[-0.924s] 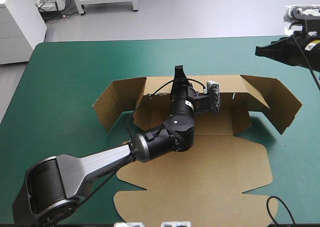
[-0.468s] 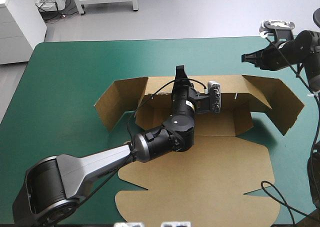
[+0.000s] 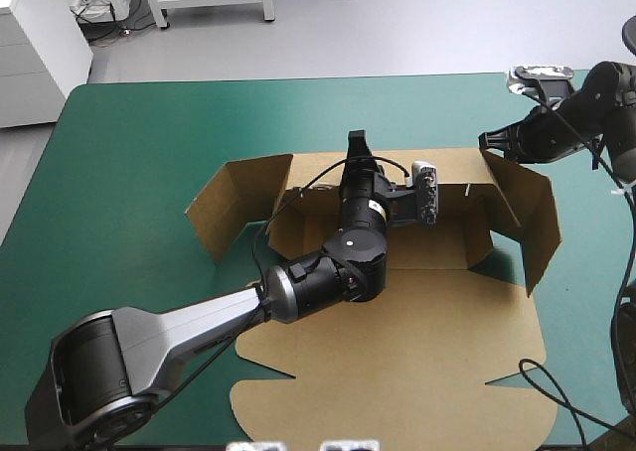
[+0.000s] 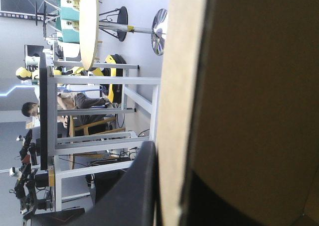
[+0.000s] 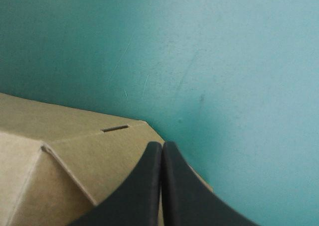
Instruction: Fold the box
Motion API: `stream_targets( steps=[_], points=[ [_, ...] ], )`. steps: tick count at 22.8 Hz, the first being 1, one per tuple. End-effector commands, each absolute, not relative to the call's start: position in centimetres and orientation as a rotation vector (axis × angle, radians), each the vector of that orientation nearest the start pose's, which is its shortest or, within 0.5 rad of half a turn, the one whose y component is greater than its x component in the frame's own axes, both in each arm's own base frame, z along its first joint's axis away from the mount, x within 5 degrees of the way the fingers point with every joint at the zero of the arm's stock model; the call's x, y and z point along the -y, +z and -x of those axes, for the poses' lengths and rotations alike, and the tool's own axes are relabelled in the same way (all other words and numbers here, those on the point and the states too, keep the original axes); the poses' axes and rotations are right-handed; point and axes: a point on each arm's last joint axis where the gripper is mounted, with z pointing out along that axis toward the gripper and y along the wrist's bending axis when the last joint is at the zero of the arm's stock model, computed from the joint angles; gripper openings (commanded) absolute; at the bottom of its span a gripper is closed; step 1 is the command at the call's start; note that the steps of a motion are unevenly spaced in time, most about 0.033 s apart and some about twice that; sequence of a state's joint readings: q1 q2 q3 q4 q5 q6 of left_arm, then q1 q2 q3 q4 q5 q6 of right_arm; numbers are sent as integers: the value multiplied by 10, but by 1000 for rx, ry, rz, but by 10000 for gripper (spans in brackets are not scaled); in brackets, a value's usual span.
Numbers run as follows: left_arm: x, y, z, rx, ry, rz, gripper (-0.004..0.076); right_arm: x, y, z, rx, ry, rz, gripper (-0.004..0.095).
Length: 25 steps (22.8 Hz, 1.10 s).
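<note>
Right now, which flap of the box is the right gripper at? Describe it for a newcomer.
The brown box lies mid-table on the teal-green cover, its far wall raised. The flap hinges off that wall's right end, the shut right gripper at its far corner. Unlike the left flap, which splays outward, it stands steep, angled less far outward.

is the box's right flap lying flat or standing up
Standing up: the right flap angles steeply upward, shut right end effector at its far corner.
</note>
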<state>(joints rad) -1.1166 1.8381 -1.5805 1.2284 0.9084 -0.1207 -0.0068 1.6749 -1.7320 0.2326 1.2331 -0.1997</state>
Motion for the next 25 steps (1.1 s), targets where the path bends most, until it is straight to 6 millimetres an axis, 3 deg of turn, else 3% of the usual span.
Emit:
stream_targets(
  steps=[1,6,13,19,25],
  points=[
    [330,366,-236,-1403,775,-1321,-10,-18,410,-333,-2539,239,252,-19],
    [330,366,-236,-1405,774,-1321,-10,-18,401,-310,-2549,227,288,-19],
    [332,362,-236,-1407,774,-1359,-10,-27,385,-280,-2398,354,253,-19],
    [344,331,-241,-1428,814,-1466,-10,-25,355,-253,-2318,312,242,-19],
    [349,319,-244,-1427,828,-1491,-10,-26,337,-243,-2209,307,245,-19]
  ],
)
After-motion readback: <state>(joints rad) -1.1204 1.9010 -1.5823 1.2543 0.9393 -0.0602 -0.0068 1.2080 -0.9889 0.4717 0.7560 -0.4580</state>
